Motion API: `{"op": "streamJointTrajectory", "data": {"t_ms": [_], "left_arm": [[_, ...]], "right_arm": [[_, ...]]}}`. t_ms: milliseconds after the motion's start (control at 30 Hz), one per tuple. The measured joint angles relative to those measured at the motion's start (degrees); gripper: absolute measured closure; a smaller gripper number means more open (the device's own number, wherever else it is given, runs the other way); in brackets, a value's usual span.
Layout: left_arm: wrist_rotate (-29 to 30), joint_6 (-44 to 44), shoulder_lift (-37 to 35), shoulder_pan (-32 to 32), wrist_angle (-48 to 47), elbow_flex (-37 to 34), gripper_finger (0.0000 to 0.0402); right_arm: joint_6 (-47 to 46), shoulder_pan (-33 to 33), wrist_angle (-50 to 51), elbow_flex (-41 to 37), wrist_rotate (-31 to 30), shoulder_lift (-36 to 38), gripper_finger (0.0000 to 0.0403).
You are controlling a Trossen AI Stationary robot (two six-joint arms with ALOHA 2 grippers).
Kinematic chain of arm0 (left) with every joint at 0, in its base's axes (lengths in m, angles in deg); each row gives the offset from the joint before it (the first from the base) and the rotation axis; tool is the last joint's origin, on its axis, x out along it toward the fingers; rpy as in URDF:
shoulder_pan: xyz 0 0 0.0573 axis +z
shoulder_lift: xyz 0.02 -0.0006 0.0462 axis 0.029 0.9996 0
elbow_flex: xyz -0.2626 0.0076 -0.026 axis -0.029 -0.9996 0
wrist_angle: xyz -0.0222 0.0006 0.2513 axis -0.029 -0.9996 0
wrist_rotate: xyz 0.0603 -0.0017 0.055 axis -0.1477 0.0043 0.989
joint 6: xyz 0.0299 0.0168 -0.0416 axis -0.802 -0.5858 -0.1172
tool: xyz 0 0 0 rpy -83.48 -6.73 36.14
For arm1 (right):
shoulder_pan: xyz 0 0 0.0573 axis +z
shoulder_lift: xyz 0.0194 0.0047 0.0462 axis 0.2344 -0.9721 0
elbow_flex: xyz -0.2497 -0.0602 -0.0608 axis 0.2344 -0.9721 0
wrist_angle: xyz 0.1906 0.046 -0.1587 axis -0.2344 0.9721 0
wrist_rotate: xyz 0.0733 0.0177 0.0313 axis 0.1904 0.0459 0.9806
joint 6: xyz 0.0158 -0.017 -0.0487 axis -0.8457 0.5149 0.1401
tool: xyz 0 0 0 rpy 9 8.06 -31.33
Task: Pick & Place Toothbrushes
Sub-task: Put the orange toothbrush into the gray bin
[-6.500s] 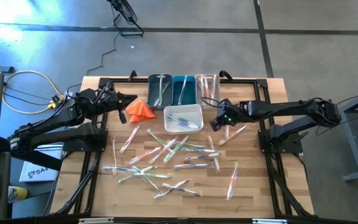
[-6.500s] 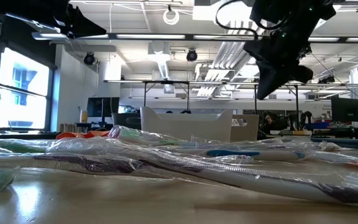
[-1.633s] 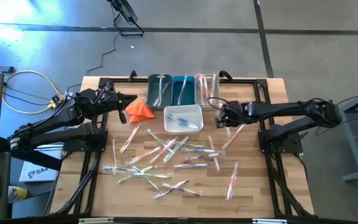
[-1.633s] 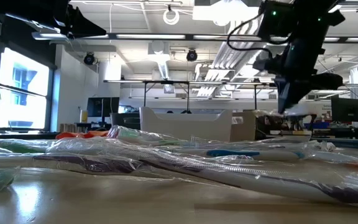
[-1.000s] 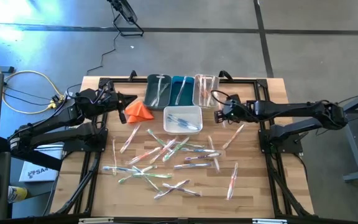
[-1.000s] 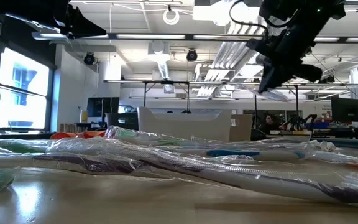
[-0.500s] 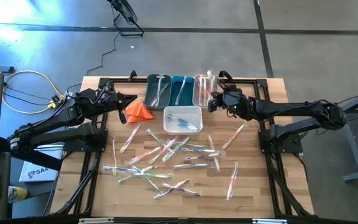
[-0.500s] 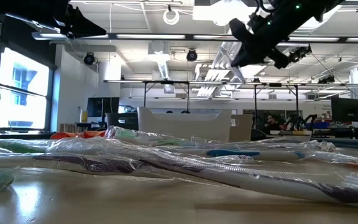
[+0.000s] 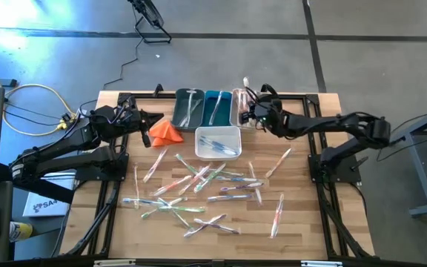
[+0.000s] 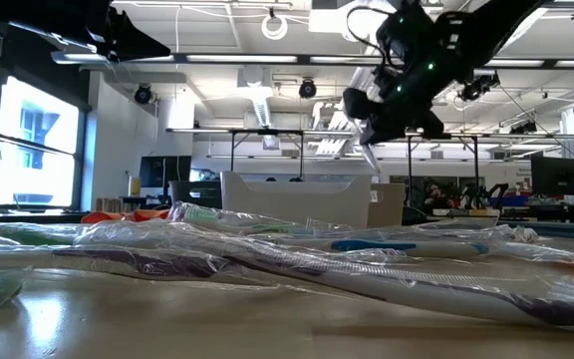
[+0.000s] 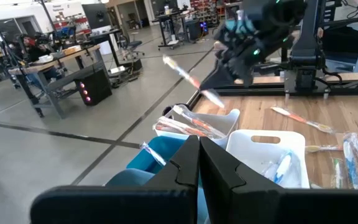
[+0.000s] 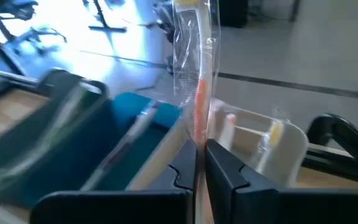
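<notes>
Four bins at table's 12 o'clock: dark green bin (image 9: 190,108), blue bin (image 9: 218,107), clear bin (image 9: 237,111), white bin (image 9: 219,142). Right gripper (image 9: 247,113) over clear bin, clamped on an orange toothbrush (image 12: 199,99). Loose toothbrushes (image 9: 191,189) at centre. Left gripper (image 9: 158,117) closed, 10 o'clock, by orange cloth (image 9: 166,130).

- One wrapped orange toothbrush (image 12: 199,93) stands nearly upright, pinched above the clear bin (image 9: 245,108).
- Loose wrapped toothbrushes (image 9: 199,189) lie scattered and crossed over the wooden tabletop.
- Others lie in the bins.
</notes>
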Motion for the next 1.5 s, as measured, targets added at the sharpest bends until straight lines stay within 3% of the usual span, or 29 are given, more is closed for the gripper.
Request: {"op": "streamJointTrajectory", "data": {"t_ms": [300,700,1000,1500], "left_arm": [[0.0,0.0,0.0,0.0,0.0,0.0,0.0394],[0.0,0.0,0.0,0.0,0.0,0.0,0.0394],[0.0,0.0,0.0,0.0,0.0,0.0,0.0394],[0.0,-0.2,0.0,0.0,0.0,0.0,0.0394]], "right_arm": [[-2.0,-4.5,-1.0,0.0,1.4,-4.1,0.0395],[-4.5,-4.8,-1.2,0.0,2.9,-9.4,0.0395],[-6.0,-5.0,-0.5,0.0,8.0,-10.1,0.0392],[-5.8,-4.8,1.7,0.0,8.6,-9.9,0.0281]]}}
